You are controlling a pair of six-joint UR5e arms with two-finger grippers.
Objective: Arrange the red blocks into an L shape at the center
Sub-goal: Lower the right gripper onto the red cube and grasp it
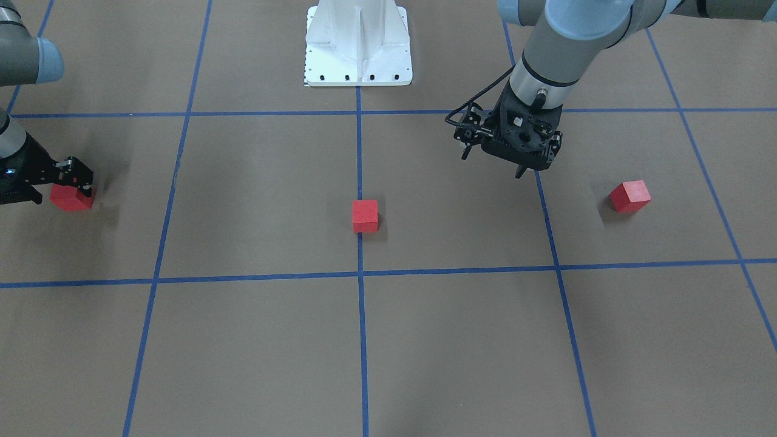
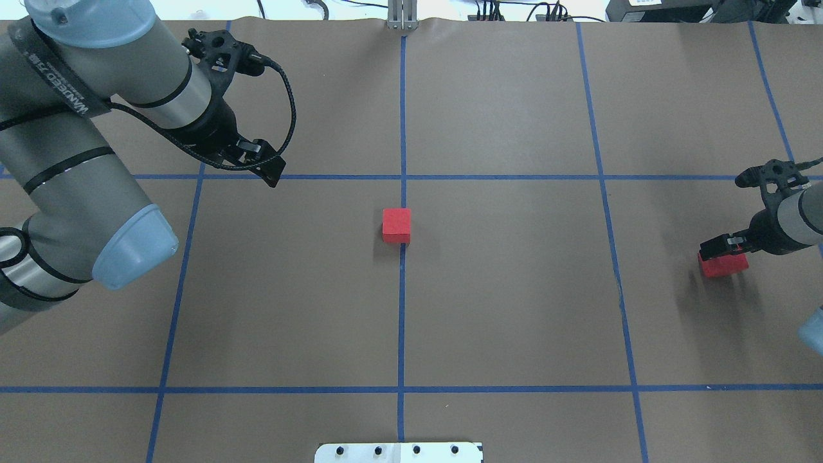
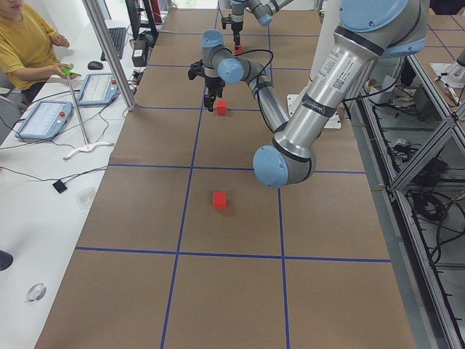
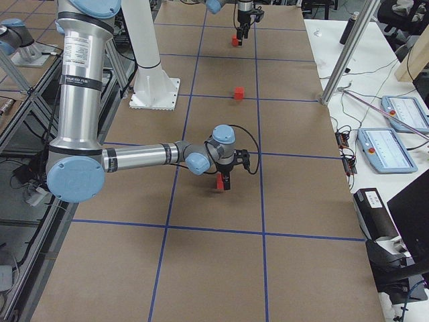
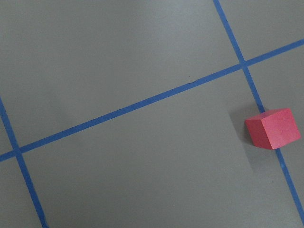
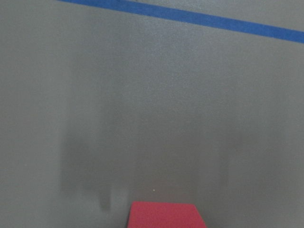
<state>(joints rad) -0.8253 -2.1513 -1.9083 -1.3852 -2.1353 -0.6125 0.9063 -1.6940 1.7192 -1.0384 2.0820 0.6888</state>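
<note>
Three red blocks show. One [image 1: 365, 216] sits on the middle blue line in the center patch [image 2: 450, 283]; the left wrist view also catches this block [image 5: 273, 128]. A second block [image 1: 630, 196] lies alone on my left side, hidden by the arm in the overhead view. The third block [image 2: 723, 264] rests on the floor at my far right. My right gripper [image 1: 64, 193] is low over it, open, with a finger on each side. My left gripper [image 1: 520, 173] hangs above the floor between the center and left blocks, nothing in it. Its fingers stand wide apart.
The white metal robot base [image 1: 358, 42] stands behind the center patch. My left arm's elbow [image 2: 128, 251] hangs low over the left squares. A person [image 3: 29, 43] sits at a side desk with tablets [image 3: 47, 116] beyond the table's edge.
</note>
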